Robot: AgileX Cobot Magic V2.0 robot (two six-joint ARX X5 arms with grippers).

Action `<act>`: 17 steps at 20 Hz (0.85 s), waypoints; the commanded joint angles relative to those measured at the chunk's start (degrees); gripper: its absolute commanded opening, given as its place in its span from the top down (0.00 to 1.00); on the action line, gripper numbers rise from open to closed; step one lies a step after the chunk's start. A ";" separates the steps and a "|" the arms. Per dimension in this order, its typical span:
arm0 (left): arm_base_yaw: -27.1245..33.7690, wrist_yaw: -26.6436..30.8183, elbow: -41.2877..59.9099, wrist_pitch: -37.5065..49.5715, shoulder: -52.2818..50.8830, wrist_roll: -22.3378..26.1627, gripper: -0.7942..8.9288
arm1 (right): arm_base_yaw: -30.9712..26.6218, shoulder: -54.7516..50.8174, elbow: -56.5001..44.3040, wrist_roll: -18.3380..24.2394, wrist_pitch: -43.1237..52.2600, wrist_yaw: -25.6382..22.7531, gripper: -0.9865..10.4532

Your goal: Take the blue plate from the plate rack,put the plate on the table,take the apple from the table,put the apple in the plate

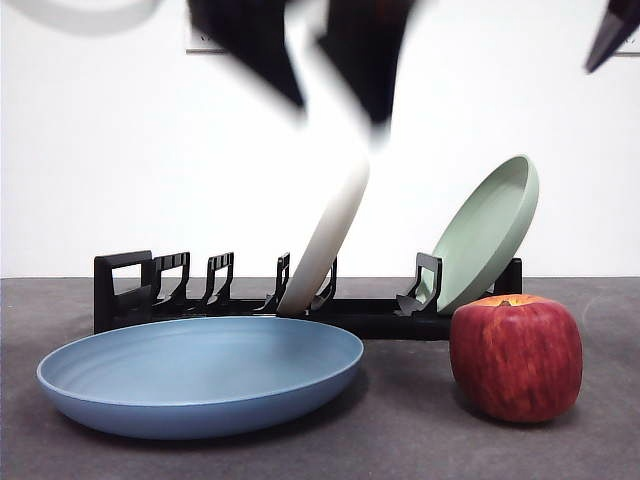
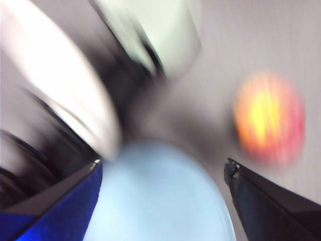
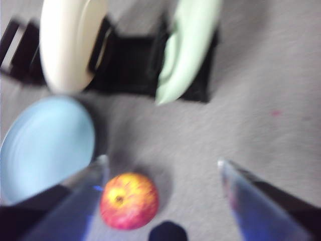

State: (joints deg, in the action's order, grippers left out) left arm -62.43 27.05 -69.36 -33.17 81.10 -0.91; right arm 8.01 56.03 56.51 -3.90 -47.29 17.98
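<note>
The blue plate lies flat on the table at the front left, in front of the plate rack. The apple stands upright on the table to the plate's right. My left gripper is blurred, high above the rack's middle, open and empty. In the left wrist view its jaws stand wide apart over the blue plate, with the apple off to one side. My right gripper is open and empty high above the apple. It shows only as a black tip at the front view's top right.
A cream-white plate leans in the rack's middle slots and a pale green plate leans at its right end, just behind the apple. The rack's left slots hold nothing. A white wall stands behind.
</note>
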 commanded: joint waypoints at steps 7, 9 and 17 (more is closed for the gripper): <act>6.27 12.00 -36.35 -11.19 -5.57 6.47 0.50 | 19.21 9.49 0.15 0.96 0.07 -12.85 0.44; 8.11 12.02 -42.12 -12.92 -5.57 7.39 0.50 | 23.23 13.46 0.15 0.92 0.39 -16.48 0.44; 14.62 13.31 -46.34 -24.81 -5.38 6.86 0.50 | 29.14 30.99 0.13 0.39 2.29 -18.36 0.44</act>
State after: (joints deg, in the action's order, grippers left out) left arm -48.05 39.94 -115.81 -58.37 75.99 5.98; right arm 36.86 86.65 56.58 -3.40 -45.04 -0.23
